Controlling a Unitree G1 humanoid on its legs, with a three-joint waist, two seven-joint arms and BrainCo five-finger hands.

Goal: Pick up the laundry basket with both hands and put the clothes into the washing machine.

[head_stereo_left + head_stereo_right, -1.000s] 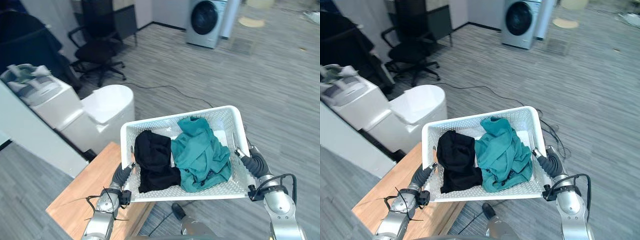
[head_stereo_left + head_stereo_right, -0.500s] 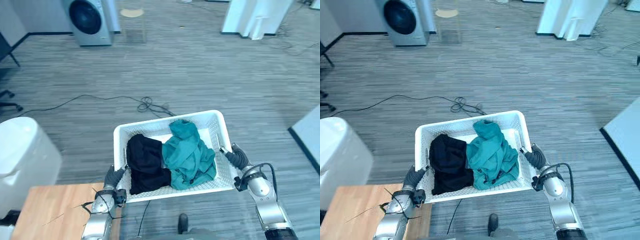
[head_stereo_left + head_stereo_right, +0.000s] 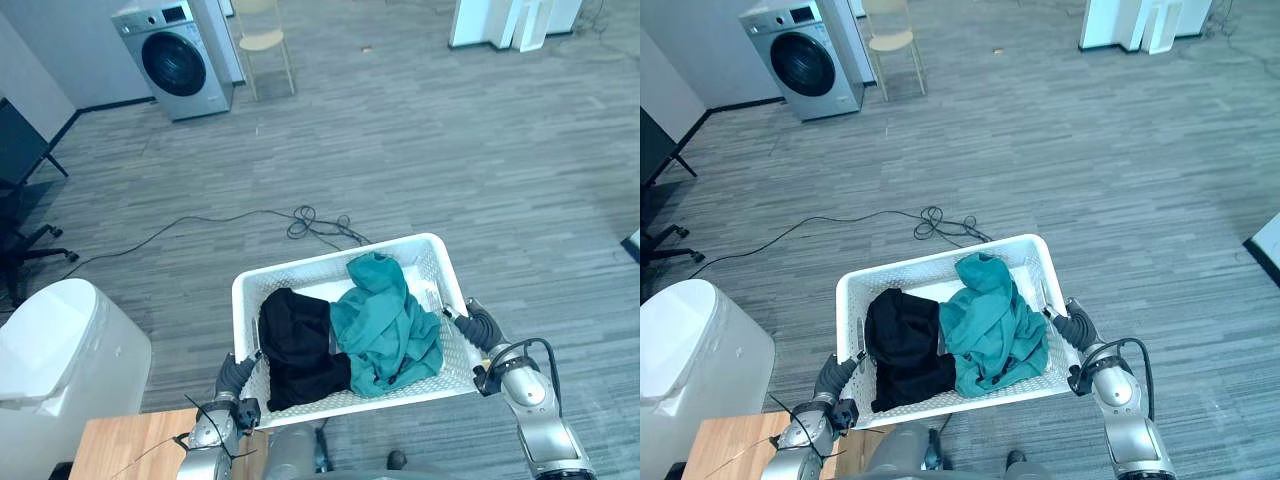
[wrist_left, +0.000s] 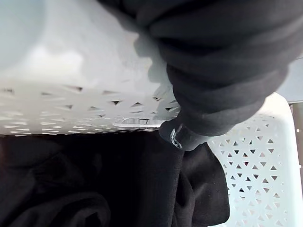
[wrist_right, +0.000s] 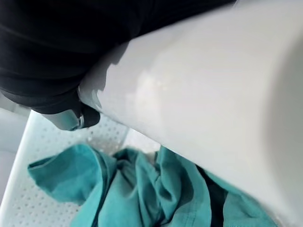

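I hold a white perforated laundry basket (image 3: 300, 273) in the air over the floor, one hand at each short end. My left hand (image 3: 236, 374) grips the left rim (image 4: 71, 61), with its dark thumb (image 4: 222, 71) hooked over the edge. My right hand (image 3: 481, 329) grips the right rim (image 5: 199, 94) the same way. Inside lie a black garment (image 3: 300, 346) on the left and a teal garment (image 3: 386, 330) on the right, also seen up close as black cloth (image 4: 94, 189) and teal cloth (image 5: 142, 194). The silver washing machine (image 3: 178, 60) stands far off at the upper left, its door closed.
A light chair (image 3: 262, 35) stands beside the washing machine. A black cable (image 3: 310, 220) snakes over the grey floor between me and the machine. A white bin (image 3: 60, 360) and the corner of a wooden table (image 3: 130, 450) lie at my lower left. A black office chair (image 3: 20, 200) is at the left edge.
The whole view has swung round, so the camera has turned. The basket stays in both hands with the clothes unmoved. The table now lies off to the lower left.
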